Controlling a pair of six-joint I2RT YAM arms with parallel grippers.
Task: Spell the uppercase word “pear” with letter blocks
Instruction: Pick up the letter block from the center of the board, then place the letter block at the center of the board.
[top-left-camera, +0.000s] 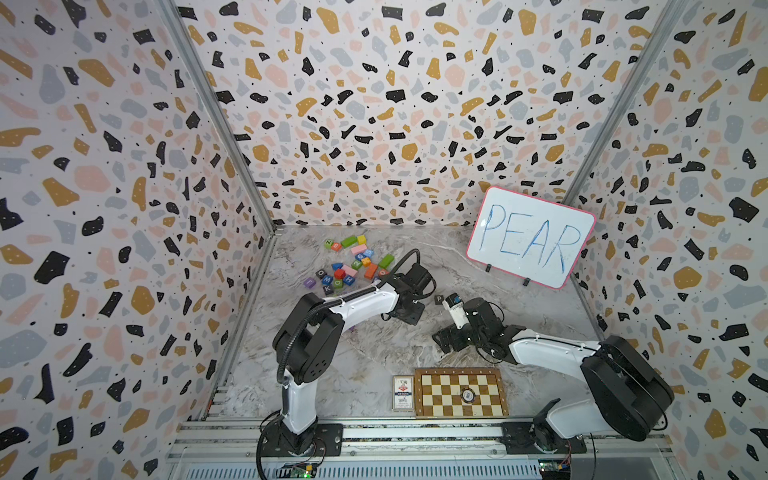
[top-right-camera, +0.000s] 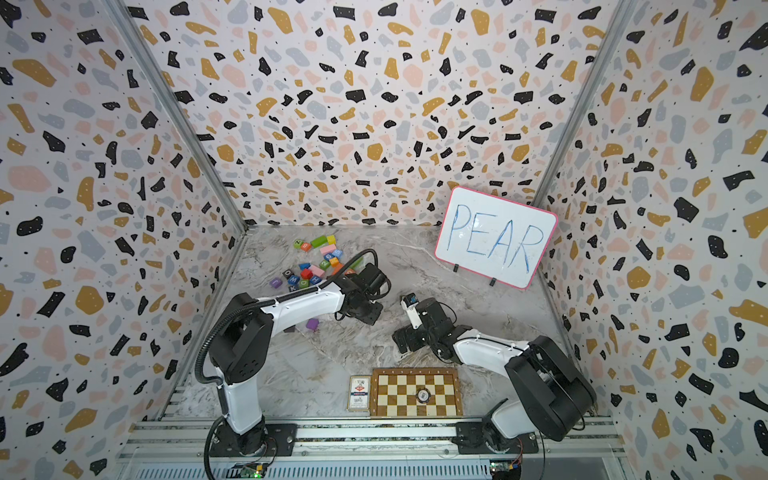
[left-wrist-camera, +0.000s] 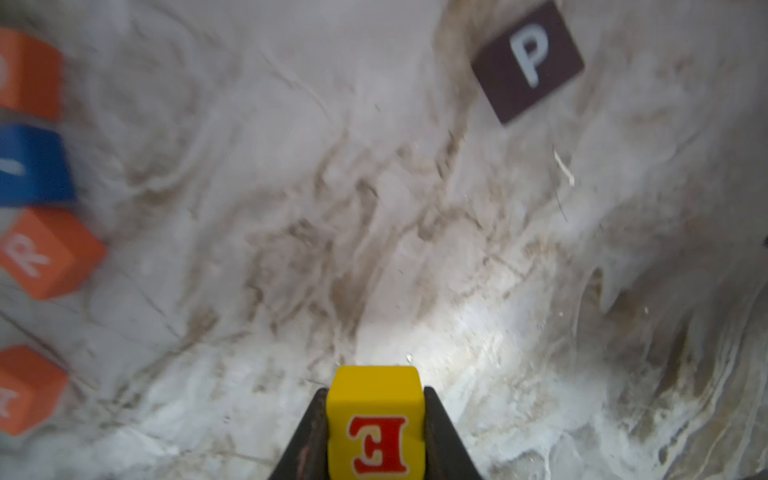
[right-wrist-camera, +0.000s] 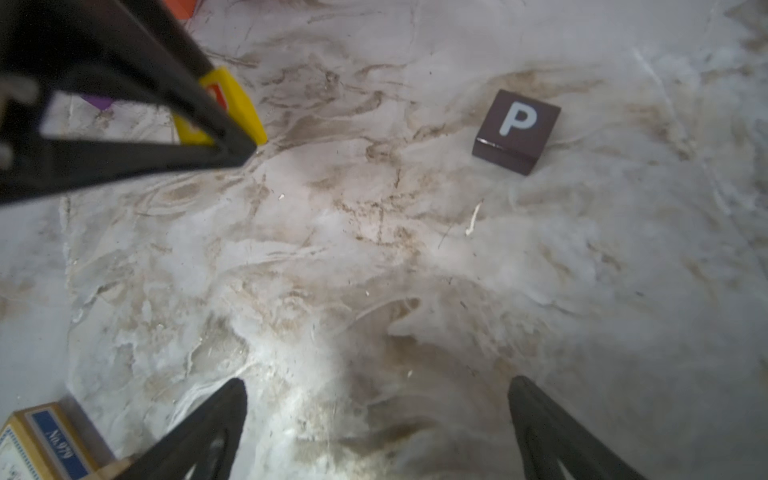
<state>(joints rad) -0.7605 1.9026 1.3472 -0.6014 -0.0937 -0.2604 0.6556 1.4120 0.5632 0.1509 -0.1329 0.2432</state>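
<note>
Sitting in left gripper (left-wrist-camera: 375, 392) — yellow E block (left-wrist-camera: 376, 432) (P block (left-wrist-camera: 528, 62) apart).

Whiteboard (top-left-camera: 530, 237) reading PEAR at back; chessboard (top-left-camera: 457, 371), chip (top-left-camera: 468, 395) on it; card box (top-left-camera: 403, 392) beside.

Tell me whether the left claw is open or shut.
Shut: the left claw grips the yellow E block, its fingers pressed against both sides.
</note>
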